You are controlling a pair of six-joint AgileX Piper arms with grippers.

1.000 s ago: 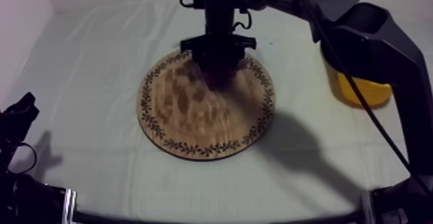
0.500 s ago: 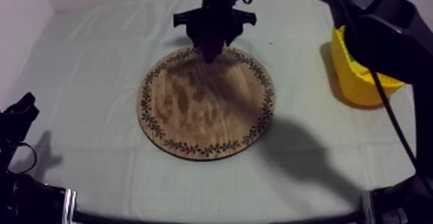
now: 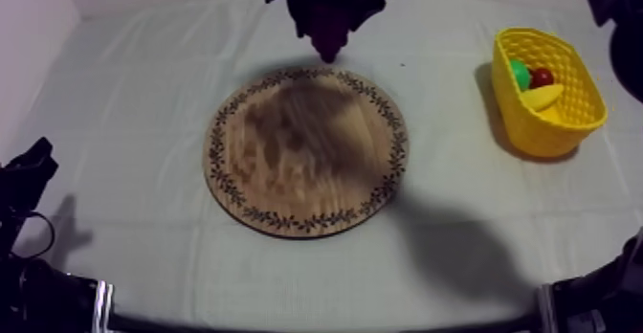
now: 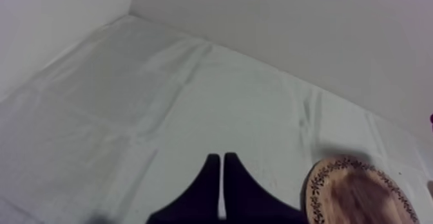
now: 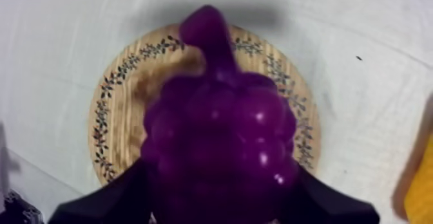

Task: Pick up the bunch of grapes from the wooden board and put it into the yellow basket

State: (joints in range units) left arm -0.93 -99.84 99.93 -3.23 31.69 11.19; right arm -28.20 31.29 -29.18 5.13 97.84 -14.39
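My right gripper (image 3: 331, 33) hangs high over the board's far rim, shut on the purple bunch of grapes (image 3: 330, 38). In the right wrist view the grapes (image 5: 219, 143) sit between my black fingers (image 5: 109, 197), well above the round wooden board (image 5: 129, 104). The board (image 3: 306, 150) lies bare in the table's middle. At the right stands the yellow basket (image 3: 565, 117), with a banana (image 3: 538, 98), a small red fruit (image 3: 543, 76) and a green fruit (image 3: 519, 72) inside. My left gripper (image 4: 222, 165) rests shut over the cloth, well left of the board.
Grey-white cloth covers the table, with open room around the board and between the board and the basket. My left arm (image 3: 24, 179) sits low at the left edge. A wall runs along the table's far side.
My right gripper has lifted the grapes off the board and risen toward the far side. The arm has swung clear of the basket, whose contents now show.
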